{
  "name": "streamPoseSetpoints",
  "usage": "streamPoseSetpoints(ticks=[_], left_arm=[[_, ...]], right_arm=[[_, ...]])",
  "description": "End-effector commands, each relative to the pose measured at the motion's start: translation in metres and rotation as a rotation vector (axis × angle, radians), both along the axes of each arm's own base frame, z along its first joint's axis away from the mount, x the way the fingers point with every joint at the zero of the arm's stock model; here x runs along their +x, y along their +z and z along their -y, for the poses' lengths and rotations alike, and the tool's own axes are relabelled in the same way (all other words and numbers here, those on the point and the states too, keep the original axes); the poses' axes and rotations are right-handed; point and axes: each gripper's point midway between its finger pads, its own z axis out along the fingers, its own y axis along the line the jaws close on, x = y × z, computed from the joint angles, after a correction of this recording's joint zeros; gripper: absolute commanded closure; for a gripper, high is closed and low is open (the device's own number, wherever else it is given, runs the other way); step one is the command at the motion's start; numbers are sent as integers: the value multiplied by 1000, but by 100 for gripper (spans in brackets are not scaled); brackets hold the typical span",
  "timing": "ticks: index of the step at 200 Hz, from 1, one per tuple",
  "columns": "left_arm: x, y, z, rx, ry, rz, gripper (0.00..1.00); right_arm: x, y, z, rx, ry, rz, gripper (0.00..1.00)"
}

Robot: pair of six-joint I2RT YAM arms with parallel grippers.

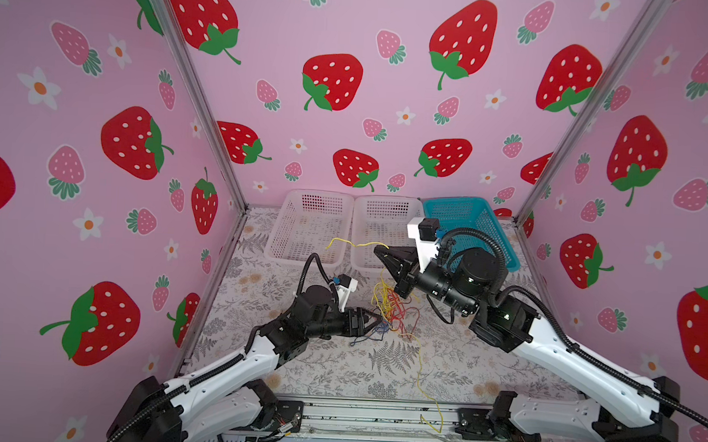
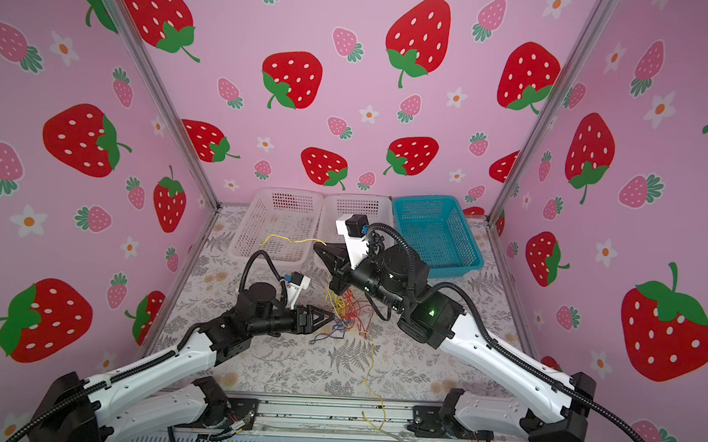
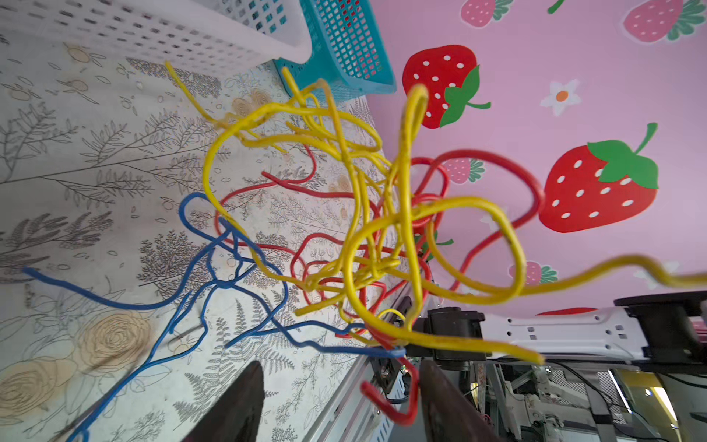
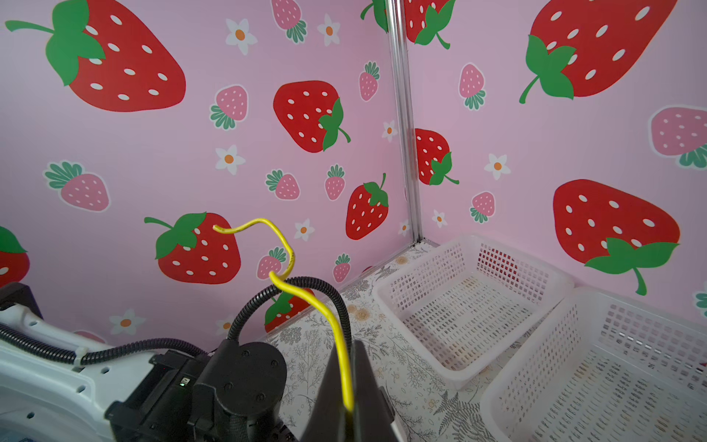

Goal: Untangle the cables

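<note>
cables (image 1: 389, 311): tangle on mat, in front of middle basket (image 1: 386, 199) | right gripper (image 1: 379, 251): closed on yellow cable (image 4: 340, 356), raised near basket front | left gripper (image 1: 374, 321): jaws apart, at tangle edge, clamps nothing

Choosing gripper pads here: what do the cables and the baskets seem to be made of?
The cables: probably wire in smooth, slightly glossy plastic insulation; their loops hold shape in mid-air. The white baskets and teal basket: moulded plastic, satin sheen, with regular perforated walls.
</note>
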Motion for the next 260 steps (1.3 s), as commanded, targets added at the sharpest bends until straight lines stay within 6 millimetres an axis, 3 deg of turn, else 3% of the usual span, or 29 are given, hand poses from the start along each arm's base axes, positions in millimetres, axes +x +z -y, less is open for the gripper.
streamPoseSetpoints(ticks=[1,60,95,120,160,192,197,227,260], left_arm=[[10,12,5,7,14,32,35],[5,30,20,-101,-23,76,28],[7,15,22,-80,-11,36,30],[11,5,23,-41,0,10,40],[16,-7,15,49,37,3,72],[15,-19,7,109,52,-11,93],[16,-22,5,118,58,-17,100],[18,-42,-5,154,92,-59,100],[24,-64,-21,199,139,-123,100]], right_arm=[[-7,37,8,103,16,35,100],[1,18,4,66,-15,21,100],[0,15,0,71,-4,11,100],[-2,15,-2,73,4,6,100],[-6,23,5,88,0,14,100],[-7,37,21,100,-39,35,100],[-8,38,23,103,-43,37,100],[-5,50,42,104,-107,51,100],[8,67,82,111,-280,68,100]])
